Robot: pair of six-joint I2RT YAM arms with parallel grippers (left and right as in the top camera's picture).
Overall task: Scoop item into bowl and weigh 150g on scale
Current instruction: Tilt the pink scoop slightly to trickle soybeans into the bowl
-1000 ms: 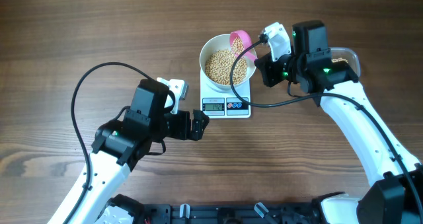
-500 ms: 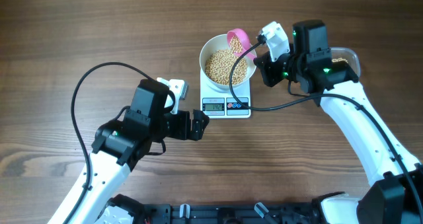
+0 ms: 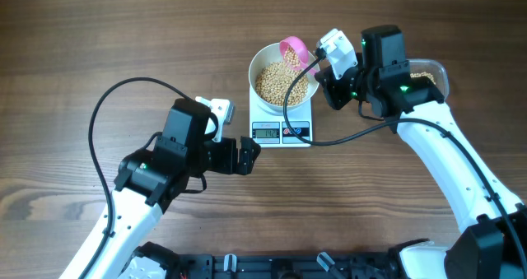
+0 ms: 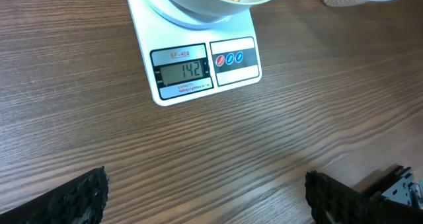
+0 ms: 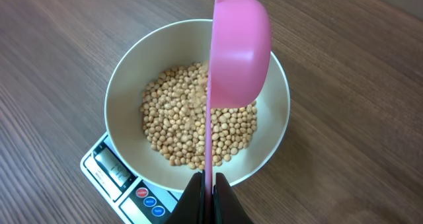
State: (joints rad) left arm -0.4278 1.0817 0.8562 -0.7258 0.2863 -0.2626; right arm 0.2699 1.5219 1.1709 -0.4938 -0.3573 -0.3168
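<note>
Overhead, a black cable (image 3: 288,91) crosses the bowl (image 3: 254,69) beside the pink scoop (image 3: 293,48).

Brown wooden table (image 3: 82,32) (grain visible), evenly lit.

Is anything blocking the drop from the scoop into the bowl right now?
Nothing visible. The scoop, pinched in the right fingers, hangs tipped on its side directly over the open bowl, with only air between it and the beans inside.
</note>
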